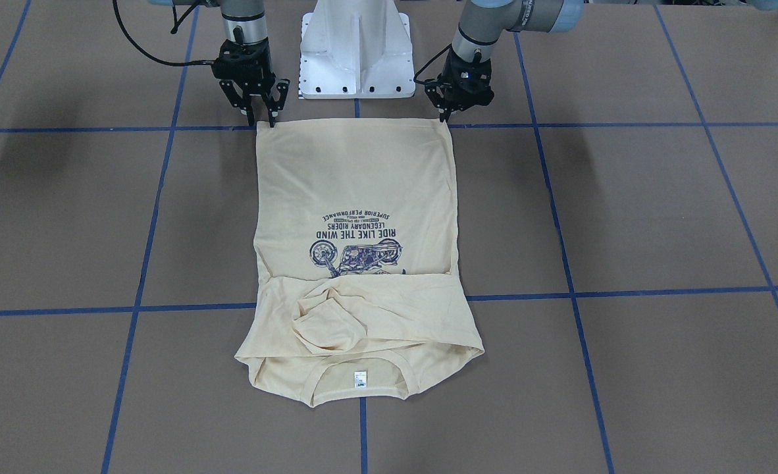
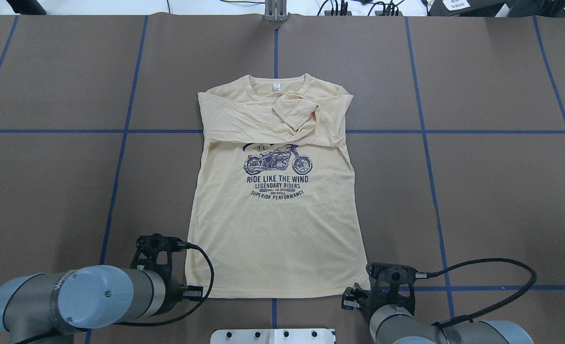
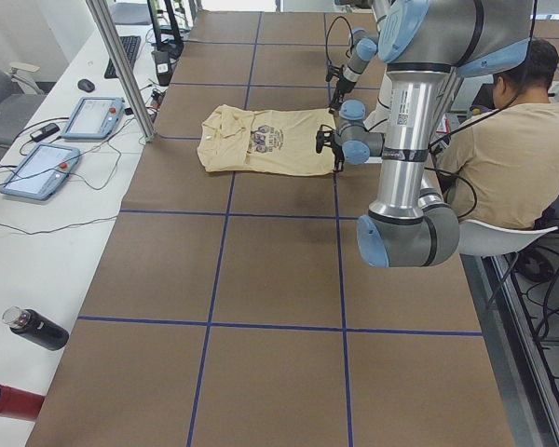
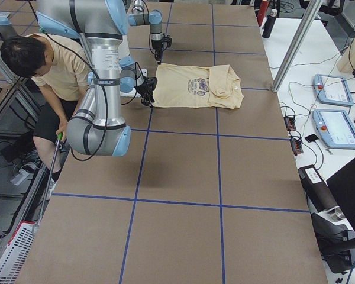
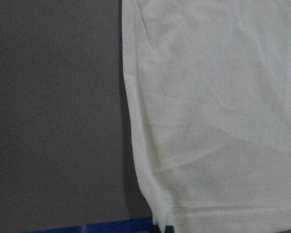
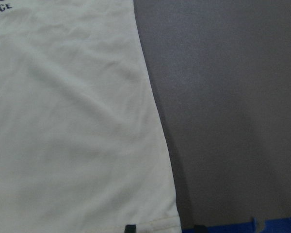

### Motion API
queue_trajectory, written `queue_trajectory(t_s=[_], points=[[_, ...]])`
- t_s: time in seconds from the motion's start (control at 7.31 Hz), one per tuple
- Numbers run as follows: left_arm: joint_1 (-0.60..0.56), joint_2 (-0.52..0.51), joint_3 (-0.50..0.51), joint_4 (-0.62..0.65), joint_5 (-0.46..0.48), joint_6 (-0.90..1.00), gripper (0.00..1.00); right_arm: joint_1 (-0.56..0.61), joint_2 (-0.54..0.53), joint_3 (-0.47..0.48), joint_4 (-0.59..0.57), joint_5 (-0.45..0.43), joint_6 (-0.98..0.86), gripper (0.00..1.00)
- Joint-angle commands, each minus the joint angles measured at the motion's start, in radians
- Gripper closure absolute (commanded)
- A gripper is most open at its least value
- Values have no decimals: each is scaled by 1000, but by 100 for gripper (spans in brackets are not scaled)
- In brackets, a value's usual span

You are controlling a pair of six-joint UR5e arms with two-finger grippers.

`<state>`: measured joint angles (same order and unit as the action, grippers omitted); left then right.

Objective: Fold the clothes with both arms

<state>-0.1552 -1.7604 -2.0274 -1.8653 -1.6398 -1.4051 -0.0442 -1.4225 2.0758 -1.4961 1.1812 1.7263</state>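
Shirt point(image 2: 273, 229) lies flat on the brown table point(image 2: 478, 191), print point(image 2: 277, 179) up, collar point(image 2: 277, 82) away from the robot, hem point(image 2: 273, 292) right at its base. You're at the pickup step for the lengthwise fold, and both arms are down on the two hem corners.

Your left gripper point(image 1: 444, 117) looks pinched shut on its corner; the wrist view shows one dark tip at the cloth's edge. Your right gripper point(image 1: 262, 120) has its fingers spread, straddling the other corner, not yet closed.

Next, I'd say, you close the right, then lift both corners together and carry the hem toward the collar, keeping it level so it doesn't skew.

It's a thin, soft cream knit, lightly rippled, and it will likely sag between the grips. The sleeves point(image 2: 292, 114) are bunched across the chest, a lumpy patch that may shift under the fold.
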Motion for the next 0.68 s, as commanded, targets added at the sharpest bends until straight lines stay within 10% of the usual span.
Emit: queue_trajectory(t_s=[0.0, 0.14, 0.27, 0.55], points=[[0, -1, 1, 0, 0, 0, 100, 0, 0, -5, -4, 0, -1, 49], [0, -1, -1, 0, 0, 0, 100, 0, 7, -6, -3, 0, -1, 55], [0, -1, -1, 0, 0, 0, 100, -2, 8, -7, -4, 0, 1, 89], [-1, 1, -10, 0, 0, 0, 100, -3, 10, -7, -4, -23, 1, 100]])
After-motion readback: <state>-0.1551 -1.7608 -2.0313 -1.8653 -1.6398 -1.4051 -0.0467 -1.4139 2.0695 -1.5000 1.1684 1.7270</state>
